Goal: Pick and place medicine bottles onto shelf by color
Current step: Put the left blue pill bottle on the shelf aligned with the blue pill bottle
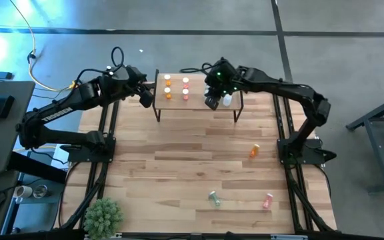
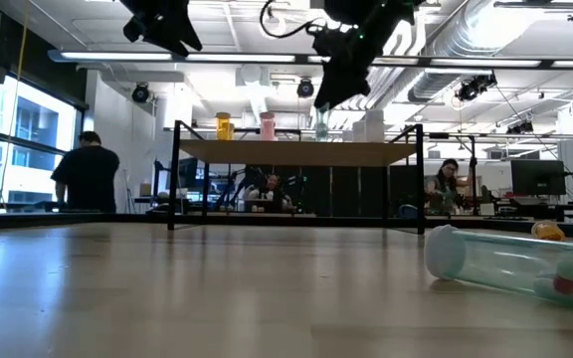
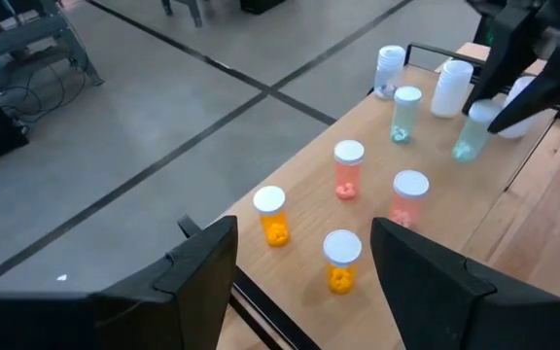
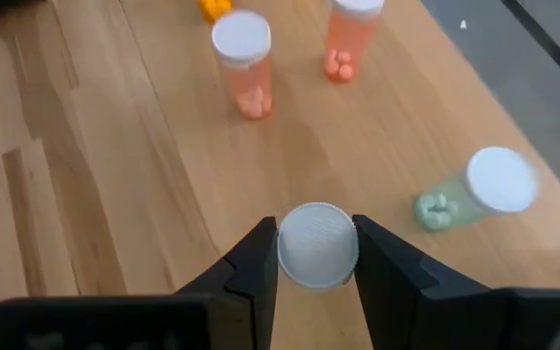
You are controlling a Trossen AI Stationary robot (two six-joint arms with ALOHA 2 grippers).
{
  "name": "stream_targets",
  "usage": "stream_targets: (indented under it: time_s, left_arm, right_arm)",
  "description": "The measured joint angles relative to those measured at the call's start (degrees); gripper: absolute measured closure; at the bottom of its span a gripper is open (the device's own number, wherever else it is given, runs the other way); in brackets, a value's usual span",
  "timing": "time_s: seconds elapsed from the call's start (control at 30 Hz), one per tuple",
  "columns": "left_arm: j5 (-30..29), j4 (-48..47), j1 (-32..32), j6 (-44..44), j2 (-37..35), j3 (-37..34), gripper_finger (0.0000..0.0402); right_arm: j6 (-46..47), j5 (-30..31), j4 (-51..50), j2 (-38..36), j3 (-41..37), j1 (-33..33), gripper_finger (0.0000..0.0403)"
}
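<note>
Left gripper [image 1: 147, 97] waiting, spread wide, beside small light-wood shelf [image 1: 199, 100] on thin black legs. Orange then pink bottles already grouped there. Right gripper [image 4: 316, 255] pinching white-capped green pill bottle [image 3: 472, 134], likely to join its green match [image 3: 403, 114].

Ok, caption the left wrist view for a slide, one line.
Right gripper lowers a green bottle onto the shelf beside orange, pink and clear bottles; open left gripper waits.
</note>
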Motion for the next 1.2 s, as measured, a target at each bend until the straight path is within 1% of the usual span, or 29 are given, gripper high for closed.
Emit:
stream_targets:
  time_s: [0.2,0.53,0.93,1.2]
  left_arm:
    - [0.01,-0.02,-0.07,0.04,0.00,0.01,0.0174]
    - [0.01,-0.42,-0.09,0.04,0.00,0.00,0.0174]
    - [0.02,-0.42,-0.09,0.01,0.00,0.00,0.0174]
    - [0.01,-0.42,-0.09,0.04,0.00,0.00,0.0174]
  right_arm:
    - [0.14,0.02,-0.62,2.01,0.00,-0.04,0.0304]
    - [0.54,0.44,-1.49,1.92,0.02,-0.37,0.0304]
    - [1.49,0.50,0.43,1.94,0.02,-0.48,0.0304]
    - [1.06,0.52,-0.02,1.94,0.00,-0.48,0.0304]
